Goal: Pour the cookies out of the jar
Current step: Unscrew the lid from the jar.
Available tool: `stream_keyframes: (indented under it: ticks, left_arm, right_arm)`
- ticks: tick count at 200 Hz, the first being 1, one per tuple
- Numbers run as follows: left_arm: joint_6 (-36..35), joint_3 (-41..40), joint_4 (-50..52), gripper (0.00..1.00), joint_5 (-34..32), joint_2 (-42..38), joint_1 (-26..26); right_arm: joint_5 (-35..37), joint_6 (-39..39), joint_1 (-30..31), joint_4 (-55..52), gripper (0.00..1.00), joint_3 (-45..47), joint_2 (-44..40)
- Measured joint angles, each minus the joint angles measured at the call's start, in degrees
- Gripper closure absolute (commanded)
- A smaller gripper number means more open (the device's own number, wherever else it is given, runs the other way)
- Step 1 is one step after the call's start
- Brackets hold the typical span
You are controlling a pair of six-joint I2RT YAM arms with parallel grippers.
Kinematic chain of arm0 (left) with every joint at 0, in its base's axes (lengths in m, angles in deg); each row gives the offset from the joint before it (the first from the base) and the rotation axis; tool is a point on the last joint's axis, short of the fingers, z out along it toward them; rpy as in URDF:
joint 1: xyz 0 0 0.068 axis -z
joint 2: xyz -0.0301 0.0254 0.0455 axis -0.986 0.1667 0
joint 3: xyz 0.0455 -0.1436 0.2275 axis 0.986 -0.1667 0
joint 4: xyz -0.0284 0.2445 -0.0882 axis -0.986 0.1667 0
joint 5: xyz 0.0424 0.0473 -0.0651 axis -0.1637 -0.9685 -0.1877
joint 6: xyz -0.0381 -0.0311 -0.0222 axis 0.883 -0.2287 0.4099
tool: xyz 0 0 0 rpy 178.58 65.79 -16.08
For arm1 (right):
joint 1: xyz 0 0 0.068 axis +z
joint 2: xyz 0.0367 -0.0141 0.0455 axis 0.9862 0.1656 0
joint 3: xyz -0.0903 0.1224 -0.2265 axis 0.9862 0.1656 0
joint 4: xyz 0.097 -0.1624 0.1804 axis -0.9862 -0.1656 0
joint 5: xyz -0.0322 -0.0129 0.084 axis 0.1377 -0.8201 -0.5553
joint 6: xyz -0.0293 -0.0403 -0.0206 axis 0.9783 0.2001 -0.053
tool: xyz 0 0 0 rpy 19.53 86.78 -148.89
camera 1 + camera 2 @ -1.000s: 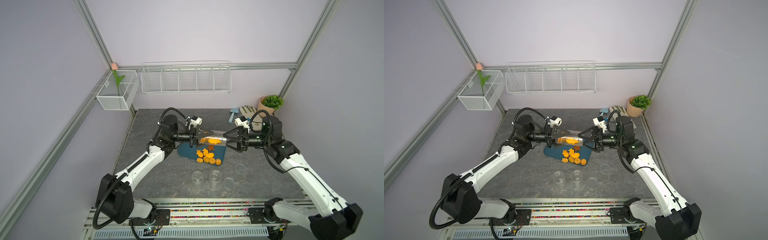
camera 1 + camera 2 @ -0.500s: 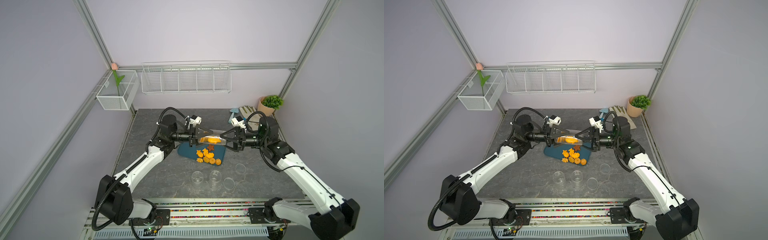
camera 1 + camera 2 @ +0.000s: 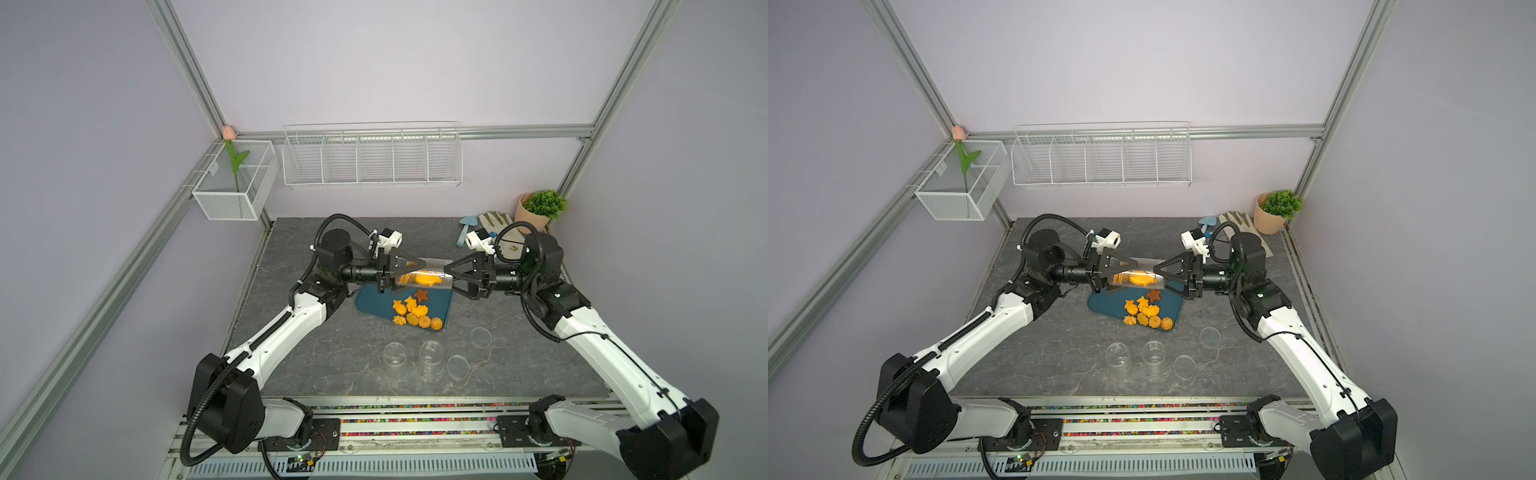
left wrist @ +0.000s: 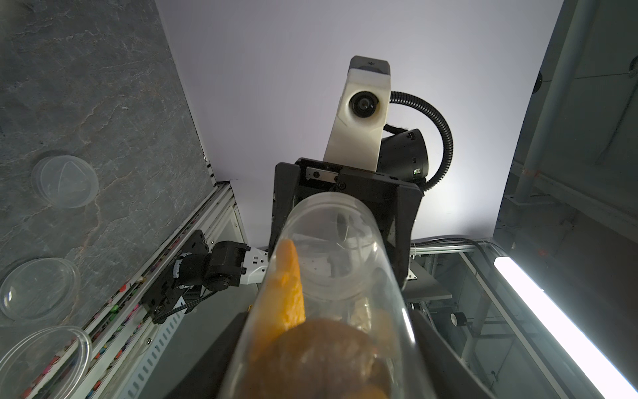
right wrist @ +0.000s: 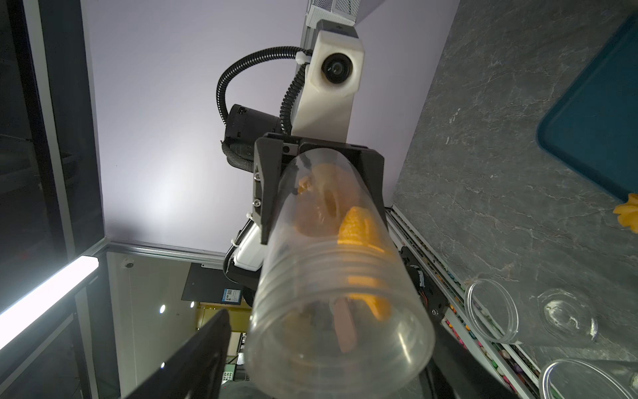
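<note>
A clear jar hangs level above a dark teal tray. My left gripper is shut on its base end. Orange cookies lie inside it. My right gripper is open around the jar's ridged far end, and a gap shows beside one finger. Whether a lid is on that end I cannot tell. More orange cookies and a brown star lie on the tray.
Two empty clear jars stand near the front edge, with two clear lids beside them. A potted plant, a glove and a blue spatula sit at the back right.
My right gripper has edged left over the jar's free end and its jaws have narrowed a little. The left gripper and the jar have stayed put.
</note>
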Motion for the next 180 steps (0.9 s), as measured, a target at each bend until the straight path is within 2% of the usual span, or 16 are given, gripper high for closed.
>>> stream_keyframes:
  ticks: [38,95,125,156,180]
  left_arm:
    - [0.0,0.0,-0.3,0.40,0.0,-0.1,0.0]
    - [0.0,0.1,-0.2,0.40,0.3,-0.1,0.0]
    - [0.0,0.3,-0.2,0.40,1.0,-0.1,0.1]
    - [0.0,0.5,0.2,0.40,1.4,-0.1,0.3]
    - [0.0,0.5,0.9,0.40,2.0,-0.1,0.1]
  right_arm:
    - [-0.4,-0.3,-0.2,1.0,0.32,0.6,0.0]
    - [-1.0,2.0,-0.2,-0.1,0.35,0.5,0.0]
    - [-1.1,10.3,-0.2,-7.7,0.41,-2.5,0.0]
    - [-0.6,20.7,0.2,-11.3,0.40,-3.5,0.0]
    - [3.3,31.2,1.7,-10.3,0.39,-1.9,-1.7]
